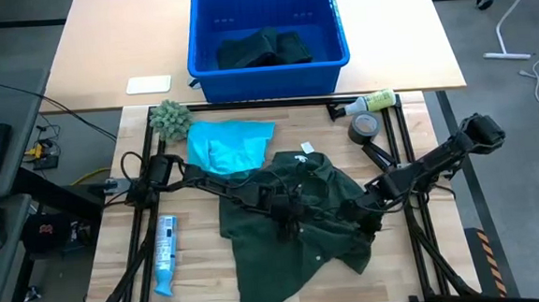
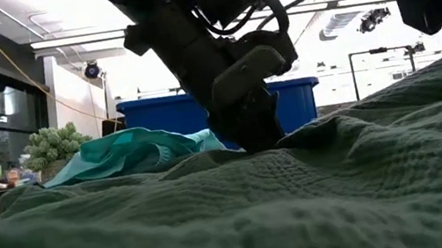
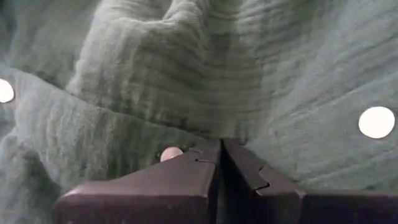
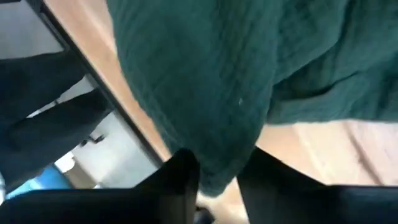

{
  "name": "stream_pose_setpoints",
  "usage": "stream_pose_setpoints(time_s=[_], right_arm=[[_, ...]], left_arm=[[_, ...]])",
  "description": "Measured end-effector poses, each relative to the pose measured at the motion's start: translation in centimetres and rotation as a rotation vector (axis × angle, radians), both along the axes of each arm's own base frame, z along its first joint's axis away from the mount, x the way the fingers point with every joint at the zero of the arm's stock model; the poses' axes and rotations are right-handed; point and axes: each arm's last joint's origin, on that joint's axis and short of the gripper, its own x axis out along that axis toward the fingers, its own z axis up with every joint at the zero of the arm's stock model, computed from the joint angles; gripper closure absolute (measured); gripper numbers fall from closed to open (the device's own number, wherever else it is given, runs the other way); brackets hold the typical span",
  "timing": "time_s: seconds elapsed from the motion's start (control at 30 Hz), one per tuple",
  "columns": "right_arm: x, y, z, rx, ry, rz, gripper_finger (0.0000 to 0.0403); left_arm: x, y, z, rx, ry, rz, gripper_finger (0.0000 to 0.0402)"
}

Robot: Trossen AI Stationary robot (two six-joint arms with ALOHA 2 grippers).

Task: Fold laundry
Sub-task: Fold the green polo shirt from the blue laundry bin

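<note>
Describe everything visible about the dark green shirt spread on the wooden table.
The dark green shirt is a soft, crinkle-textured cloth garment with white buttons and a white neck tag at its collar. It lies rumpled and unfolded on the middle of the wooden table, its upper left edge overlapping the turquoise garment. The left gripper presses into its centre, shut, with cloth bunched right at its tips. The right gripper has a fold of the shirt's right edge between its fingers.
</note>
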Motion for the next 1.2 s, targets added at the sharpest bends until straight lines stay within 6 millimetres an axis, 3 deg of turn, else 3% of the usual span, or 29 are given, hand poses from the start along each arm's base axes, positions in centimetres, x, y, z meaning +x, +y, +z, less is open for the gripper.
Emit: stream_pose_setpoints(time_s=[0.23, 0.67, 0.83, 1.03, 1.2], right_arm=[[-0.2, 0.0, -0.1, -0.028, 0.002, 0.016, 0.0256], [-0.7, -1.5, 0.2, -0.074, -0.012, 0.074, 0.0263], [-1.9, -2.4, 1.4, -0.139, -0.014, 0.05, 0.0263], [-3.2, -3.3, 5.3, -0.256, -0.05, 0.005, 0.0263], [-2.9, -3.8, 6.3, -0.414, -0.115, -0.125, 0.0269]], left_arm=[[-0.4, 0.3, 2.2, 0.001, -0.028, 0.011, 0.0402], [-1.7, 1.3, 8.0, 0.021, -0.129, 0.117, 0.0402], [-2.3, -1.8, 8.8, -0.082, -0.164, 0.154, 0.0402], [-3.2, -6.0, 7.8, -0.135, -0.153, 0.177, 0.0402], [-3.8, -8.1, 8.2, -0.174, -0.206, 0.268, 0.0402]])
